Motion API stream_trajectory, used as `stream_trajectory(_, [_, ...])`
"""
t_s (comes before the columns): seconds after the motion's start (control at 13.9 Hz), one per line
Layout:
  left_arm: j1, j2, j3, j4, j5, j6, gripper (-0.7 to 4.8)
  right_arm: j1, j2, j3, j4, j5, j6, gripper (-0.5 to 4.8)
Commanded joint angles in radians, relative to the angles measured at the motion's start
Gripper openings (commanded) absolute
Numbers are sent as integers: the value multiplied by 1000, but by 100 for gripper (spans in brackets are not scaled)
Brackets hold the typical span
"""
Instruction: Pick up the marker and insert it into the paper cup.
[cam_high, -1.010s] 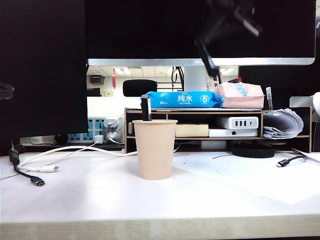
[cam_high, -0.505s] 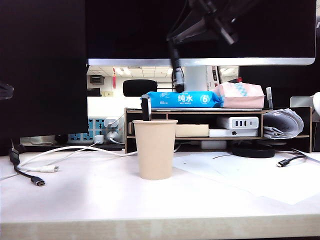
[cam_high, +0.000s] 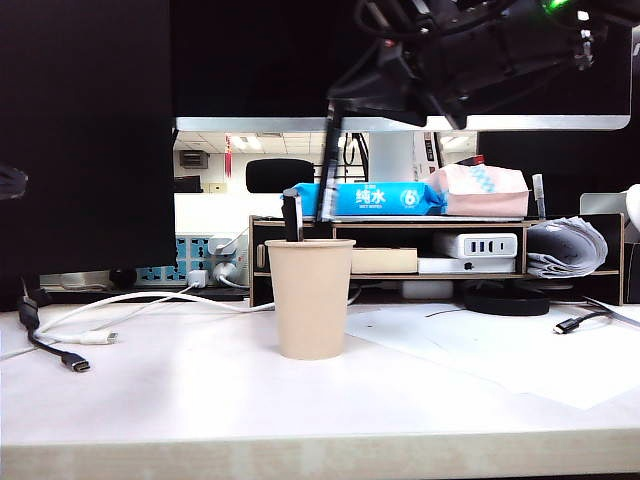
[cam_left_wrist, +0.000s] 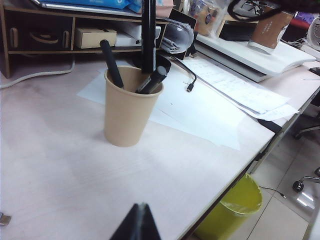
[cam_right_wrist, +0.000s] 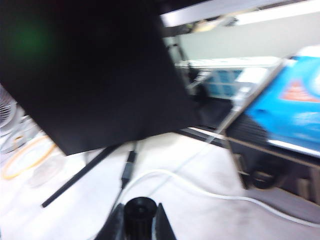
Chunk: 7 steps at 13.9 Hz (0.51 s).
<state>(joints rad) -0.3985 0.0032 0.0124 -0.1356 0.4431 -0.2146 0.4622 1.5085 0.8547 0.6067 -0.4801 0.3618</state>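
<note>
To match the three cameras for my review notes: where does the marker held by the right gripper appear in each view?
Exterior view: the marker hangs from the right gripper, its lower end at the paper cup rim.
Left wrist view: it stands upright, entering the cup.
Right wrist view: seen end-on between the fingers; cup not visible.
Shared landmark: the blue wipes pack.
</note>
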Motion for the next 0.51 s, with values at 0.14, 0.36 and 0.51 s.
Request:
stream_trajectory(0.14, [1,0,-3,-7,2,5,-5,66,-2,-45,69,113,-82,13])
stream_trajectory(0.36, [1,0,-3,-7,2,5,-5,87,-2,-91,85,196,-139,12])
stream_trajectory(0.51, [1,0,-3,-7,2,5,-5,87,5,-143,138,219,-138,12])
